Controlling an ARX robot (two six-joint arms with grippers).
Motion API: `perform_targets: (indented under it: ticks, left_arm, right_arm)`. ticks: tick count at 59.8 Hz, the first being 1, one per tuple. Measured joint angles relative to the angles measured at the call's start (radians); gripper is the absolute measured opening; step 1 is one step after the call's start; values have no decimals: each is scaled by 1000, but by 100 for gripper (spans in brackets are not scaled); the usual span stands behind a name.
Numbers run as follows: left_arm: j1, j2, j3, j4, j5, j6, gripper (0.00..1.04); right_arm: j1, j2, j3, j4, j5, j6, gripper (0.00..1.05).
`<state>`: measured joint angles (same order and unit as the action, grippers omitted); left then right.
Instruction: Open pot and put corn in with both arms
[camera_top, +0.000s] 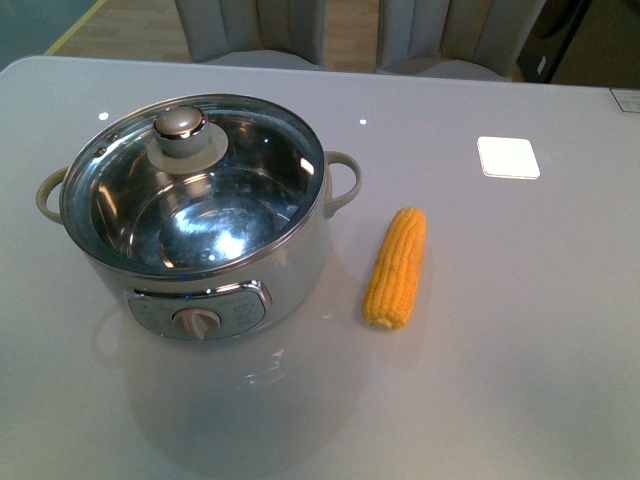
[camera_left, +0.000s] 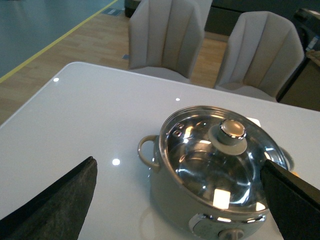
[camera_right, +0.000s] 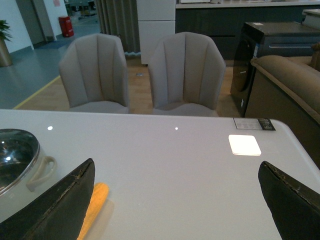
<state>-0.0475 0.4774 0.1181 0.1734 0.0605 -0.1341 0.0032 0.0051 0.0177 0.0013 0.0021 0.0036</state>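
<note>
Because the lid (camera_left: 210, 165) covers the pot (camera_left: 170, 200), the left tool (camera_left: 178, 161) hangs spread wide with the knob (camera_left: 233, 129) ahead. The right tool (camera_right: 176, 162), likewise spread, has the corn (camera_right: 95, 202) below it.

No text is readable; markings on the pot (camera_top: 300, 270) blur.
</note>
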Motion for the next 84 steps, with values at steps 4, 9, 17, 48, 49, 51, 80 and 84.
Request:
perform_targets:
  ticks: [4, 9, 17, 48, 49, 51, 80, 84]
  left_arm:
    - [-23, 220, 11, 207, 25, 36, 98]
    - [-33, 522, 69, 466, 37, 98, 98]
    - [-56, 795, 144, 668, 47, 172, 98]
    - [-191, 1378, 480, 827, 47, 230, 98]
    - [-193, 1381, 484, 828, 46, 230, 98]
    - [-197, 1395, 497, 829, 45, 230, 98]
    - [-216, 1570, 607, 839, 17, 200, 98]
    - [-214, 1583, 628, 827, 15, 186, 98]
  right_arm:
    - [0, 0, 0, 0, 0, 0, 96]
    - [0, 0, 0, 0, 0, 0, 96]
    - [0, 0, 0, 0, 0, 0, 96]
    - [0, 0, 0, 0, 0, 0, 96]
    - [0, 0, 0, 0, 0, 0, 96]
    - [0, 0, 0, 0, 0, 0, 96]
    - [0, 0, 0, 0, 0, 0, 96]
    - [0, 0, 0, 0, 0, 0, 96]
